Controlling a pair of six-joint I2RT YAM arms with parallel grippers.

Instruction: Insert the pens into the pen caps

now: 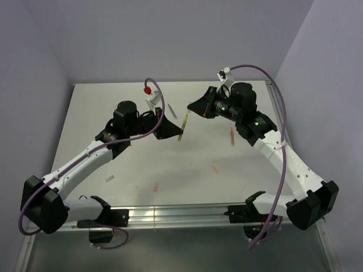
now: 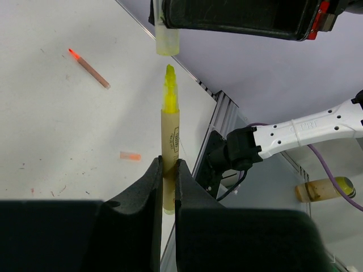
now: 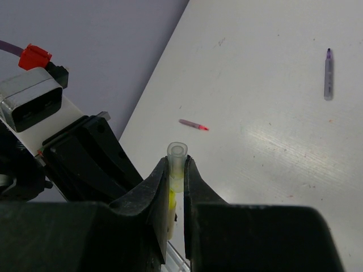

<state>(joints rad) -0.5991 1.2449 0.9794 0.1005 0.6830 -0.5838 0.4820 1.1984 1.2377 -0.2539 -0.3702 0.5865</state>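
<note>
Two claws met above the far-middle part of the tabletop (image 1: pixel 142 164), both raised off it. Left claw (image 2: pixel 168 181) was clamped on the lower barrel of the yellow pen (image 2: pixel 171 136), with the pen's tip pointing away from the claw. Right claw (image 3: pixel 177 184) was clamped on the pale yellow cap (image 3: pixel 177 156), and only the cap's ends stuck out past the fingers. In the left wrist view we saw the pen tip just under the cap's mouth, roughly lined up, with a thin gap between them and no contact.

Loose items lay flat and well apart from the held pair. The purple pen (image 1: pixel 172 111) lay toward the far edge, just beyond the left wrist. The orange-red pen (image 1: pixel 232 136) lay beside the right arm, and the orange cap (image 1: pixel 215 169) sat nearer us on bare tabletop between the arms. The pink cap (image 1: pixel 109 179) lay close by the left forearm. The pink-red pen (image 3: pixel 194 124) lay on the tabletop near the left arm; we could not tell where it was relative to the edges. A metal rail (image 1: pixel 170 215) ran along the near edge.
</note>
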